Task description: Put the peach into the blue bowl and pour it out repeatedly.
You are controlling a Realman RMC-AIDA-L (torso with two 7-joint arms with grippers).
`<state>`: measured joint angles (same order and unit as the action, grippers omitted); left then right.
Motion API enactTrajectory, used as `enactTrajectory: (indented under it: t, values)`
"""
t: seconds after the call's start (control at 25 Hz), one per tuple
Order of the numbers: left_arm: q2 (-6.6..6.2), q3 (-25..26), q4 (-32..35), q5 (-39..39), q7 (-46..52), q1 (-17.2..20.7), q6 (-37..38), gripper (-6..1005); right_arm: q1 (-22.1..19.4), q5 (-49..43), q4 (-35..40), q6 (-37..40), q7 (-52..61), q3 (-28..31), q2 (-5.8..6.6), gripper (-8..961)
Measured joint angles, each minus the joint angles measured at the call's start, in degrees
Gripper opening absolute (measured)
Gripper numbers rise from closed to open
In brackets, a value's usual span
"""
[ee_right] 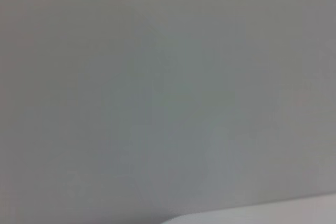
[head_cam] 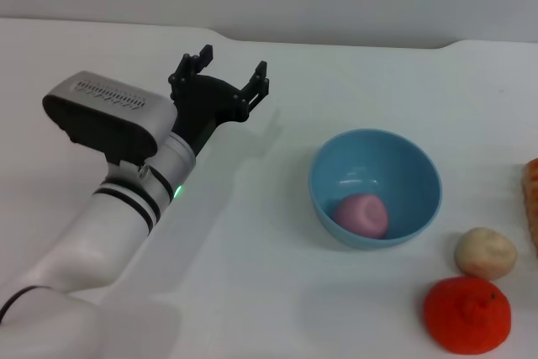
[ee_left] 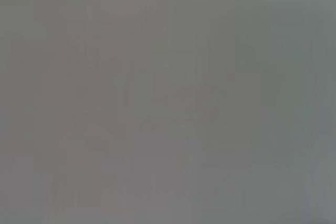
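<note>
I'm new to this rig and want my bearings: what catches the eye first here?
The blue bowl at centre-right of the table, with the pink peach lying inside it. Next, the left gripper, open and empty, hovers well to the bowl's left. A cream ball and a red-orange fruit sit near the bowl's right.

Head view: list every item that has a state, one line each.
peach: lying inside the bowl
blue bowl: upright on the table, holding the peach
left gripper: open, empty, apart from the bowl
cream ball: on the table
red-orange fruit: on the table
right gripper: out of view
</note>
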<state>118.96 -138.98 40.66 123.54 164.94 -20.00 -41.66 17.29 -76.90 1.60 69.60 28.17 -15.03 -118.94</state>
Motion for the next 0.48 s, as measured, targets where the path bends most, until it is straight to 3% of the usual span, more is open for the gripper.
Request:
enactTrajectory:
  t: [0.48]
  values:
    - [0.04, -7.3, -3.3, -3.5, 0.0, -0.7, -6.6, 807, -0.9, 3.2, -3.0, -0.1, -0.3, 2.7, -0.15, 545]
